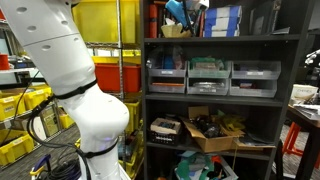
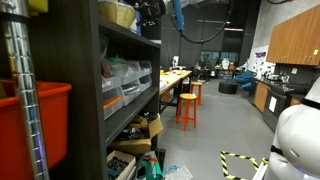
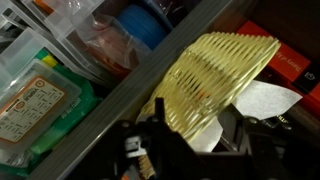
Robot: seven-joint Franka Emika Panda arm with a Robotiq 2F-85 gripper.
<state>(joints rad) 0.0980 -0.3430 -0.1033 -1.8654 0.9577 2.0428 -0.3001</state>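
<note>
A yellow woven basket [image 3: 215, 75] with white paper [image 3: 262, 100] in it stands on the top shelf of a black shelving unit [image 1: 220, 40]. It shows in both exterior views [image 1: 172, 30] [image 2: 118, 14]. My gripper [image 3: 198, 125] is open, with one finger on each side of the basket's near rim. In both exterior views the gripper [image 1: 178, 12] [image 2: 150, 12] sits right beside the basket at the top shelf. The white arm [image 1: 70, 70] reaches up to it.
Clear plastic bins [image 1: 208, 76] [image 3: 40, 90] fill the shelf below the basket. A cardboard box [image 1: 212, 132] sits lower down. Yellow crates [image 1: 20, 105] stand behind the arm. Two orange stools [image 2: 186, 108] and a long workbench [image 2: 172, 80] line the aisle.
</note>
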